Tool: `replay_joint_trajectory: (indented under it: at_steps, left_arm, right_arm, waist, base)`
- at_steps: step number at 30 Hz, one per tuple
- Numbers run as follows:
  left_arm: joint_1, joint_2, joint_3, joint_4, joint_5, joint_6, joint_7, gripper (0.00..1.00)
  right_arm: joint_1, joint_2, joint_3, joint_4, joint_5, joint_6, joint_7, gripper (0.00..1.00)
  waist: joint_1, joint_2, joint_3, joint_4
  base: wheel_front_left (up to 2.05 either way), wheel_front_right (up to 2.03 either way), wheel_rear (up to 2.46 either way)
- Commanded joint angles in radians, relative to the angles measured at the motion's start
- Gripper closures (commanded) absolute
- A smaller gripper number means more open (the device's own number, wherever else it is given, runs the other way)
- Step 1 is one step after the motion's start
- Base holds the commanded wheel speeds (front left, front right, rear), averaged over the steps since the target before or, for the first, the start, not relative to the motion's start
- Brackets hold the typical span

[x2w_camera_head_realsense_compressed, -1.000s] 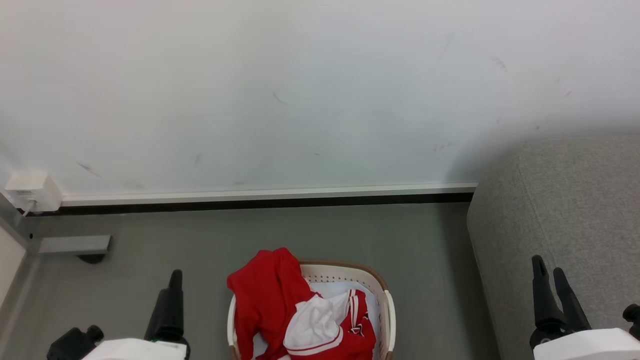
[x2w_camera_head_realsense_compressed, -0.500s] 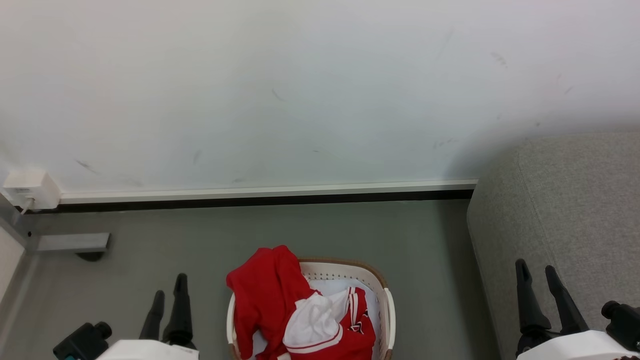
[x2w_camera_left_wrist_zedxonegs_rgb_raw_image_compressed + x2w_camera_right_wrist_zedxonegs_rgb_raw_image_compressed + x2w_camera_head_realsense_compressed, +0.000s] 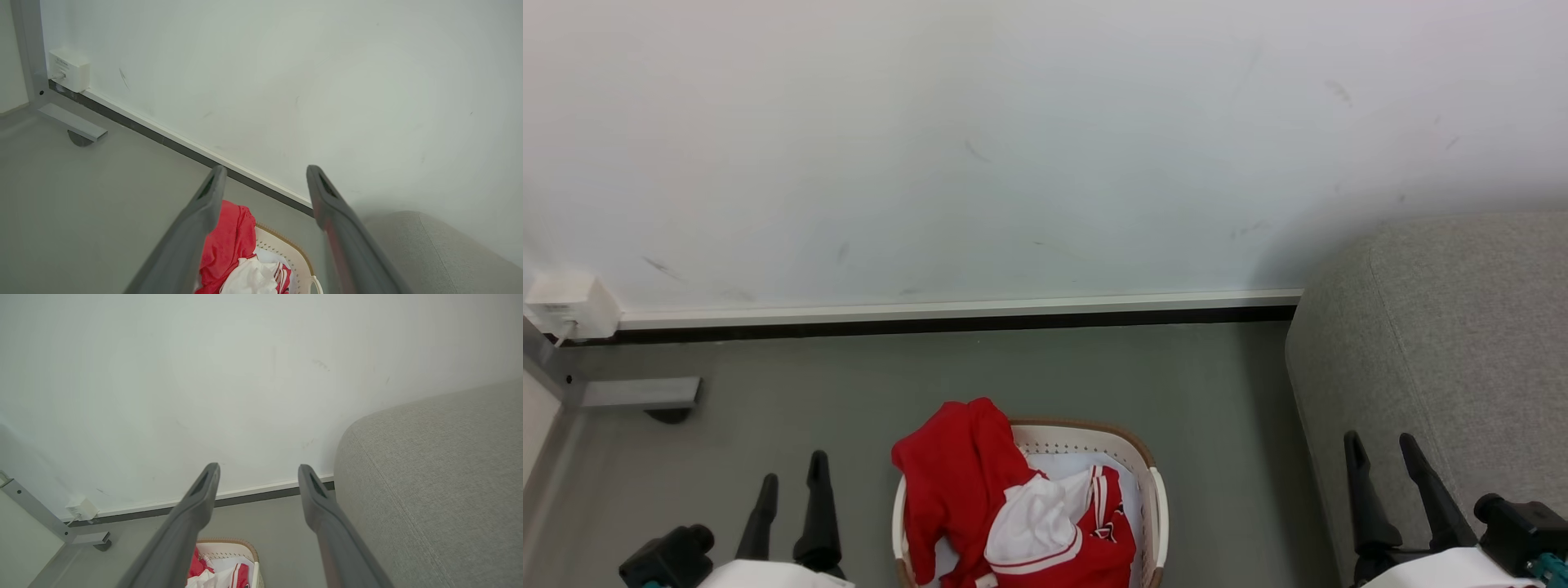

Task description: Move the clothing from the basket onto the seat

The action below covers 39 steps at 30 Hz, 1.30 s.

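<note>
right gripper [image 3: 258, 468] spread wide, basket [image 3: 227, 542], grey seat [image 3: 429, 477]

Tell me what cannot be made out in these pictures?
The basket: head view, its near end is cut off by the bottom edge.
The clothing: dark lettering too small to read; the garments are bunched, so their shapes are hidden.
The seat: cut off by the right edge.
Left wrist view: a finger of the left hand covers part of the clothing.

Light: bright, even, diffuse. Shadows: soft grey patch on the wall [image 3: 1290, 237] beyond the right pincer [image 3: 1379, 438], at the seat [image 3: 1462, 327] edge; small dark one under the metal foot [image 3: 637, 394] ahead of the left pincer [image 3: 792, 467]. Focus: head view sharp; in the 2 wrist views the near fingers [image 3: 196, 232] look soft.
</note>
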Motion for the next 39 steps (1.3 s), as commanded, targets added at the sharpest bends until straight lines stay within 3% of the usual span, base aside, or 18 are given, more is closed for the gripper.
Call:
replay_joint_trajectory:
  at_steps: [1, 39]
  left_arm:
    - [0.003, 0.009, 0.001, -0.015, 0.044, 0.007, -0.009, 0.0]
    - [0.048, 0.012, 0.016, -0.019, 0.38, 0.021, -0.094, 0.0]
  right_arm:
    - [-0.007, -0.006, 0.002, -0.003, -0.032, -0.001, -0.01, 0.0]
    - [0.015, -0.001, 0.006, 0.04, -0.32, -0.002, -0.094, 0.0]
  waist:
    - [0.0, 0.0, 0.0, 0.0]
    - [0.0, 0.0, 0.005, -0.013]
  base:
    - [0.0, 0.0, 0.0]
    - [0.0, 0.0, 0.0]
